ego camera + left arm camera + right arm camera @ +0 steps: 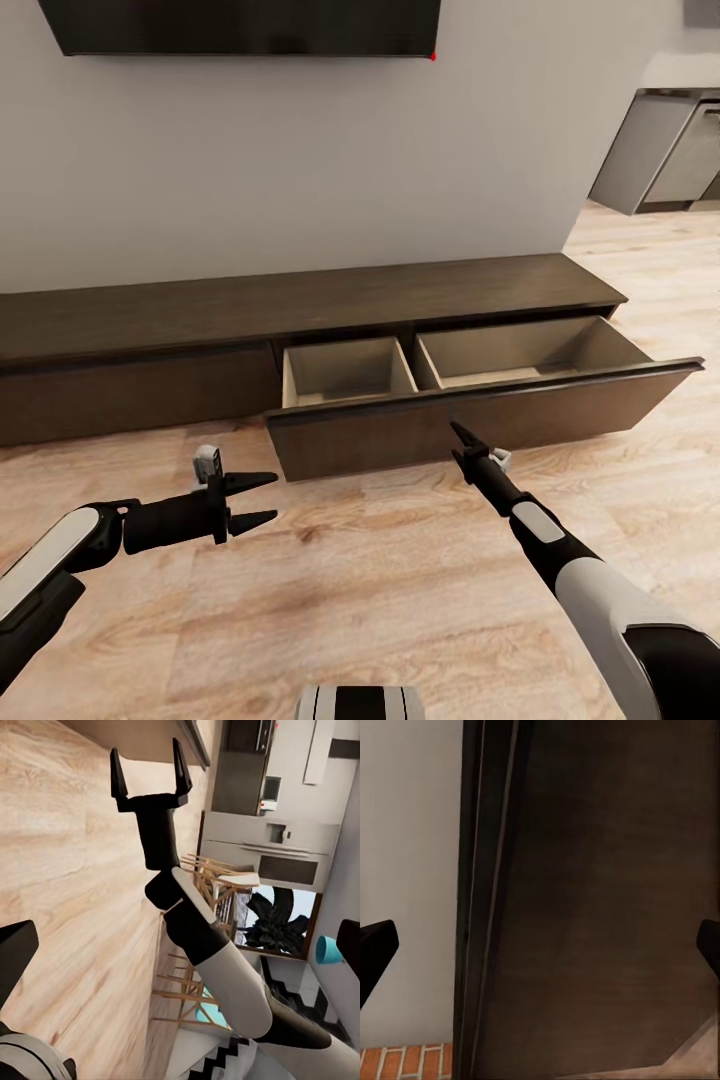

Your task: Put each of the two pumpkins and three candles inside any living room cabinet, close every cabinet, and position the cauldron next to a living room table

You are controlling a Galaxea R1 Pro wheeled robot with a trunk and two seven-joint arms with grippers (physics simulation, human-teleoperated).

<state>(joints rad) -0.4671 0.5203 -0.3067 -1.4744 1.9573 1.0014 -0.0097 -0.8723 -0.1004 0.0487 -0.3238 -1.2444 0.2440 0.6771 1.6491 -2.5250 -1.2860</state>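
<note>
Head view puts the cabinet [300, 310] across the middle of the frame, a long low dark unit against the wall, with one wide drawer [480, 400] pulled out toward me at centre-right. Its two pale compartments look bare; no pumpkin or candle lies in them that I can see.

My right gripper [462, 434] sits just below the drawer's dark front panel, tips pointing up and away at it, very near or touching; I cannot tell which. From here its fingers read as two separate tips, and in the left wrist view the same gripper [148, 766] shows its two fingers spread wide, holding nothing. The right wrist view looks straight at the dark wood of the drawer front [607, 892], with my fingertips [375, 945] at opposite edges of the frame, which agrees with a wide-open, empty grasp.

My left gripper [262, 500] hovers over the floor at lower left, jaws parted, empty, pointing toward frame right.

The drawer's long axis runs left to right, and it slides toward the wall. My right arm is clearly the nearer one, already facing the panel, so I judge a push straight ahead into that front would shut it.
</note>
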